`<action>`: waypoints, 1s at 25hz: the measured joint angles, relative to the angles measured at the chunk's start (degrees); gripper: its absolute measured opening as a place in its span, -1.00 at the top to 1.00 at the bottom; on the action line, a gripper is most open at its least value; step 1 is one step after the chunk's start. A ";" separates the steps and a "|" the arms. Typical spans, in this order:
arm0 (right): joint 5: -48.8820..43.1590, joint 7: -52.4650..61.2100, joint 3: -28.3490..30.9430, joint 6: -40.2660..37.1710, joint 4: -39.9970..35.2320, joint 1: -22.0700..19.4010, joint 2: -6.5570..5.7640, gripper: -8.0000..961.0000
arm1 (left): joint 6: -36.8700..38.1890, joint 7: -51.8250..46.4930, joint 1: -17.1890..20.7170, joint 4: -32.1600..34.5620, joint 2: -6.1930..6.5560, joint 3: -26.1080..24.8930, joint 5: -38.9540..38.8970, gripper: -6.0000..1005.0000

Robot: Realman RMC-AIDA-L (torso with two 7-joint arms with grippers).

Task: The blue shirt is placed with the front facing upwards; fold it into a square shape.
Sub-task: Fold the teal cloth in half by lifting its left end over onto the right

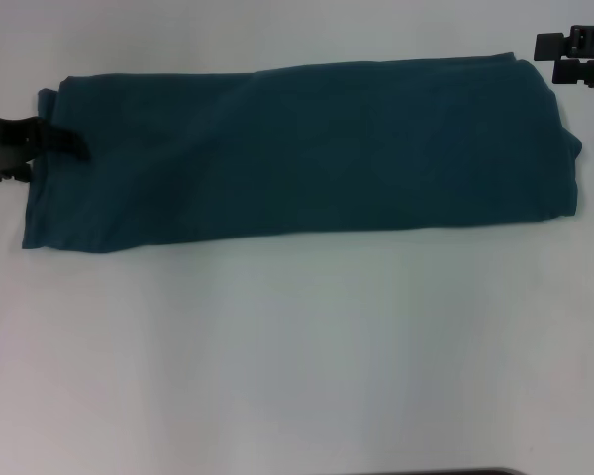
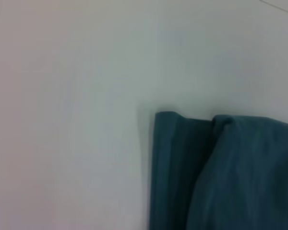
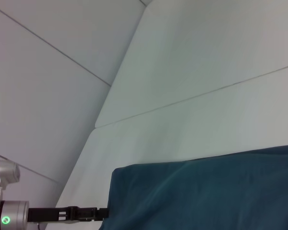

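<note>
The blue shirt [image 1: 307,153] lies on the white table as a long band folded lengthwise, plain teal side up, no lettering showing. My left gripper [image 1: 67,144] is at the band's left end, its dark fingers open over the cloth edge. The right wrist view shows the same left gripper [image 3: 103,213] meeting the shirt [image 3: 206,191] at its end. My right gripper [image 1: 554,57] hovers just beyond the far right corner, open, not touching the cloth. The left wrist view shows only a folded corner of the shirt [image 2: 230,177].
The white table [image 1: 297,356] stretches wide in front of the shirt. A dark strip [image 1: 465,472] shows at the near edge. Seams cross the tabletop [image 3: 197,96] behind the shirt.
</note>
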 joint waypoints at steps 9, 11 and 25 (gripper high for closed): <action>-0.12 0.00 0.22 -0.34 0.00 -0.09 0.00 -0.88 | 1.76 0.39 -0.34 -0.01 -0.48 0.01 -0.52 -0.81; -0.13 -0.01 0.23 -0.37 0.00 -0.09 0.00 -0.88 | 2.77 0.48 -0.59 -0.18 -0.75 -0.18 -0.59 -0.81; 0.10 -0.01 0.24 -0.46 0.00 -0.51 0.00 -0.88 | 2.03 -1.00 -0.45 -3.39 -1.34 -0.39 1.89 -0.81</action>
